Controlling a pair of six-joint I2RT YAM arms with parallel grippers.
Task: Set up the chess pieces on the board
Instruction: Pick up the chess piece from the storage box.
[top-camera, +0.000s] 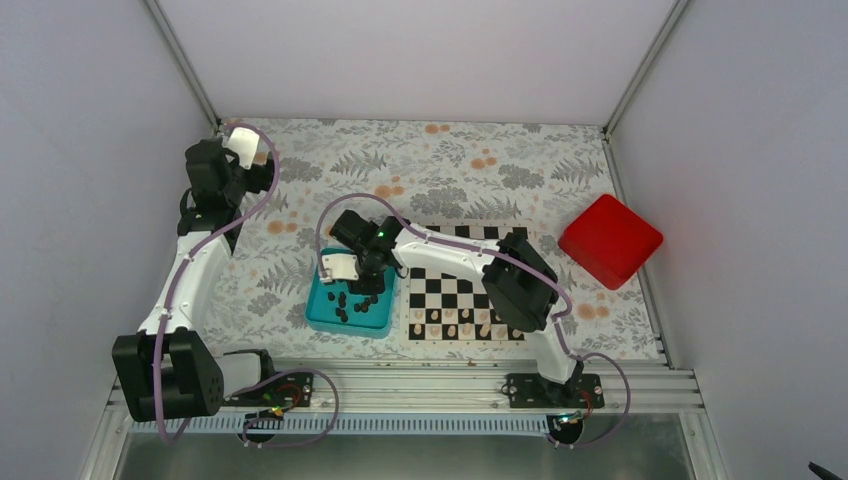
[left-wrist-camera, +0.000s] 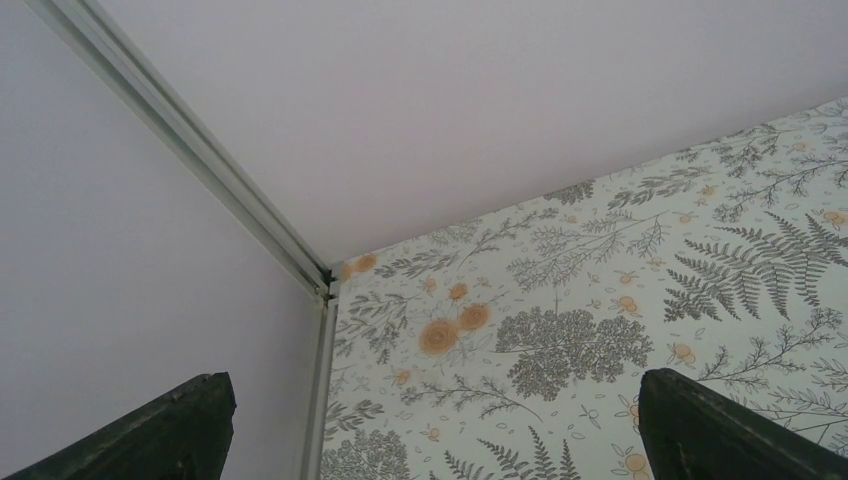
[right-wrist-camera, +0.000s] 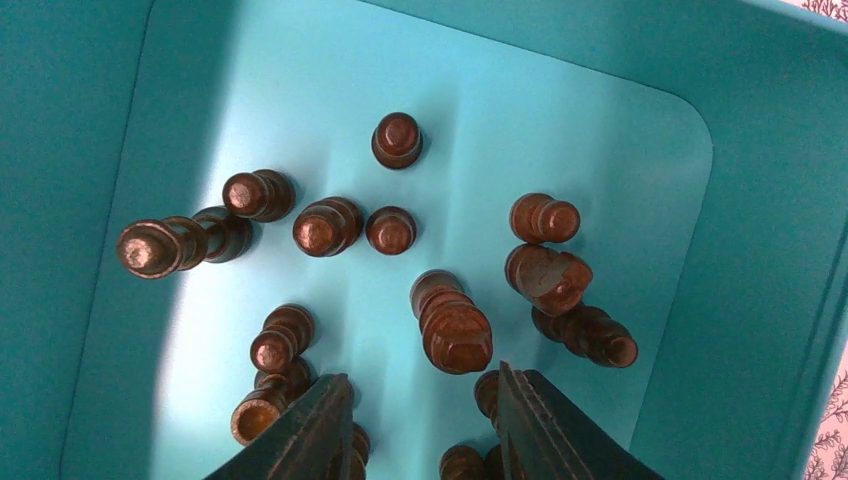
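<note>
Two jaws on the right gripper (right-wrist-camera: 421, 383) stand partly apart, and nothing is gripped between them. They hang low inside one teal tray (right-wrist-camera: 640, 130), which is smooth with rounded corners. Right under them sit the chess pieces (right-wrist-camera: 455, 335). There are more than ten, dark brown, shiny and round, with little knobs on top. Some touch each other. A few hide behind the jaws, so I cannot count them all.

Just right of the tray lies the board (top-camera: 450, 290), one flat square with black and white checks. Small pale pieces (top-camera: 452, 330) stand in rows on its near side. One red box (top-camera: 610, 240) sits further right.

The left gripper (left-wrist-camera: 437, 382) has its jaws wide and empty, over the far left corner of the flowery bench (top-camera: 450, 165).
</note>
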